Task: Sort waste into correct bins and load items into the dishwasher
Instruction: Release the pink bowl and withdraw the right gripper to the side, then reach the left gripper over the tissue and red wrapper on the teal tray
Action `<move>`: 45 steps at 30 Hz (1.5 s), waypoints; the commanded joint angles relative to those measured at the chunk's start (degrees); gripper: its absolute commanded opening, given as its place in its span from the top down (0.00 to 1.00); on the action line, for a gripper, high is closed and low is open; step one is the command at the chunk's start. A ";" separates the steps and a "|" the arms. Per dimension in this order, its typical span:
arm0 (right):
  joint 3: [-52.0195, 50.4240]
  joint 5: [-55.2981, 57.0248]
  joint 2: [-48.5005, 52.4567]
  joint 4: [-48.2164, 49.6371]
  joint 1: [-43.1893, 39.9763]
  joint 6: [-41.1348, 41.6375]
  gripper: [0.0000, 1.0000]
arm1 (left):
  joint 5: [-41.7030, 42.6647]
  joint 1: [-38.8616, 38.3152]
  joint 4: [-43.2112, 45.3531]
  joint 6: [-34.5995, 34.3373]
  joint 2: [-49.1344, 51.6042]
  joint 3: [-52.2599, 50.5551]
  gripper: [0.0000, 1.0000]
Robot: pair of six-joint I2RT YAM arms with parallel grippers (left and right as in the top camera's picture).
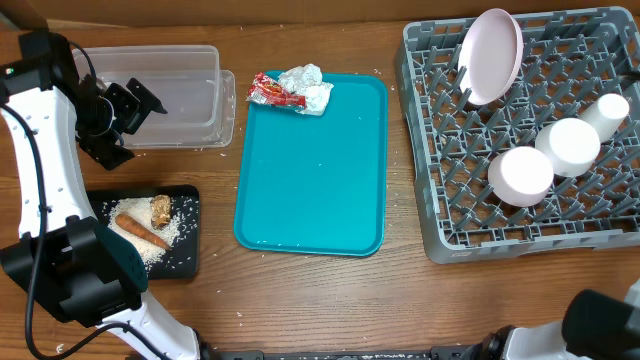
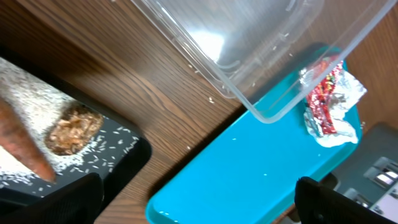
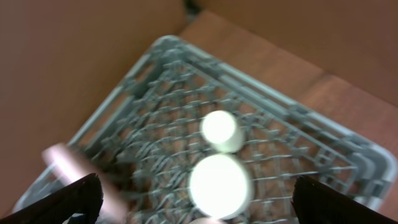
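From where I stand the teal tray (image 1: 310,190) is the thing to steer by, and it is nearly cleared. To its right the grey dish rack (image 1: 425,200) holds the pale plate (image 1: 492,55) on edge at the far side, with two white bowls (image 1: 520,175) and the small cup (image 1: 607,112) among the pegs. To its left, by the near end, the black tray (image 1: 188,264) carries the carrot stick (image 1: 140,232), the brown food chunk (image 1: 160,208) and a scatter of rice grains (image 1: 180,228). At the teal tray's far left corner lie the red-and-white wrapper (image 1: 275,92) and, touching it, the crumpled white napkin (image 1: 308,88); just left of that corner sits the clear tub (image 1: 190,55), which looks empty. So I judge the scraps to be the step in hand, the dishes looking done. The left gripper (image 1: 132,128) hangs over the tub's end away from the teal tray, jaws spread wide and holding nothing; the right gripper (image 3: 199,211) hovers above the rack, likewise wide and empty. The next move, I think, calls for the left arm to go down to the black tray, where the carrot stick and the food chunk lie.
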 commanded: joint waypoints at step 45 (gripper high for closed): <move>0.02 0.02 0.20 0.07 -5.14 0.50 0.00 | -21.57 -41.24 20.96 14.36 13.53 15.67 0.13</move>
